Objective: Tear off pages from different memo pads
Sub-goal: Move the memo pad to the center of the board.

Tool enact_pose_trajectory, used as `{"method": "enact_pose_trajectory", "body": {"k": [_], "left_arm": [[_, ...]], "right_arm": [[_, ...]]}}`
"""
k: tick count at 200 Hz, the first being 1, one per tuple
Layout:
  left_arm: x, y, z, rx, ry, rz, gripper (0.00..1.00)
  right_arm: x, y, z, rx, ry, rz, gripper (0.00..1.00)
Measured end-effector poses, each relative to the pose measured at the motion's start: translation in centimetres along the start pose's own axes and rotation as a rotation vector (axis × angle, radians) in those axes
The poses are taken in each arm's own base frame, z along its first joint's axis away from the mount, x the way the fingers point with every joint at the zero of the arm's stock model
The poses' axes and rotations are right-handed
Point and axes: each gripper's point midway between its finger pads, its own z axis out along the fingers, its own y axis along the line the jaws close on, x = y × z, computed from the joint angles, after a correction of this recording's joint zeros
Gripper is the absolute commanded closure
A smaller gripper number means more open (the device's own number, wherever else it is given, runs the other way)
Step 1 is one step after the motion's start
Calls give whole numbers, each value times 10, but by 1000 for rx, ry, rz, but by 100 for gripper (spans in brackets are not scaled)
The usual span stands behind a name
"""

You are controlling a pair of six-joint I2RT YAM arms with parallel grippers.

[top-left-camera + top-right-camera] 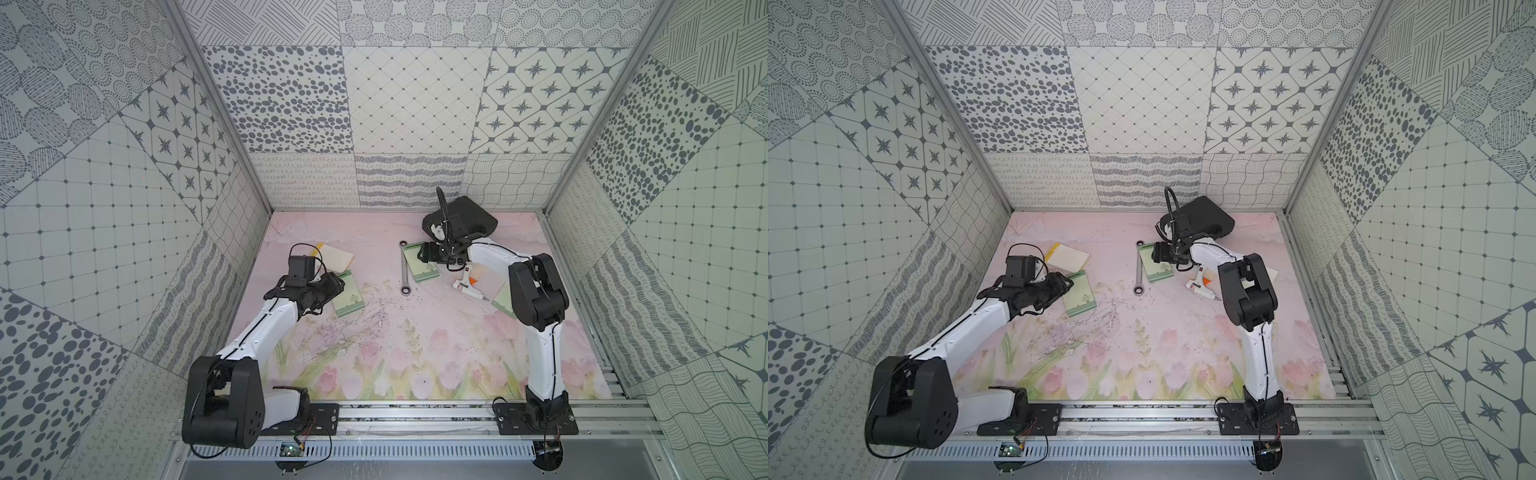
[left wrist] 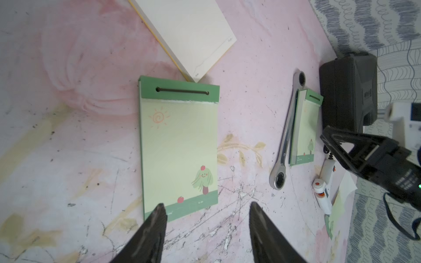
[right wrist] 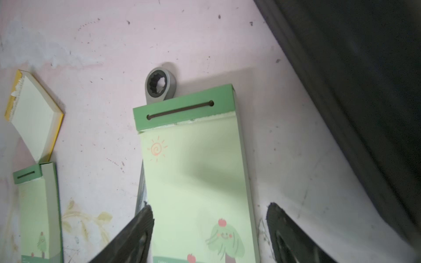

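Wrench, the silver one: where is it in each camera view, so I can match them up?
Both top views: wrench mid-table, against the far green pad.
Left wrist: full length, beside that pad.
Right wrist: only its ring end, peeking past the pad's green band.
Shared landmark: that pad, lying along its shaft.

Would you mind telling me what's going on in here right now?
A two-armed robot is on a page-tearing job. The left gripper hangs open at the foot of one green pad; the right gripper is open over the other green pad, which rests partly on a wrench. Nothing is held. Loose pages lie beside the glue gun.
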Motion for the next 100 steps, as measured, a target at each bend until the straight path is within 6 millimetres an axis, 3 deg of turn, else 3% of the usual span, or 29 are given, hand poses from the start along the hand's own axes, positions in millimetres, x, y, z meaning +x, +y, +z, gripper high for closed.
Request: {"method": "enact_pose_trajectory", "body": {"k": [48,100], "left_arm": [[21,-10,6,13,48,44,41],[37,-17,14,17,94,74,41]], "right_arm": [[2,7,22,134,40,-95,37],[7,9,21,229,40,-158,50]]}}
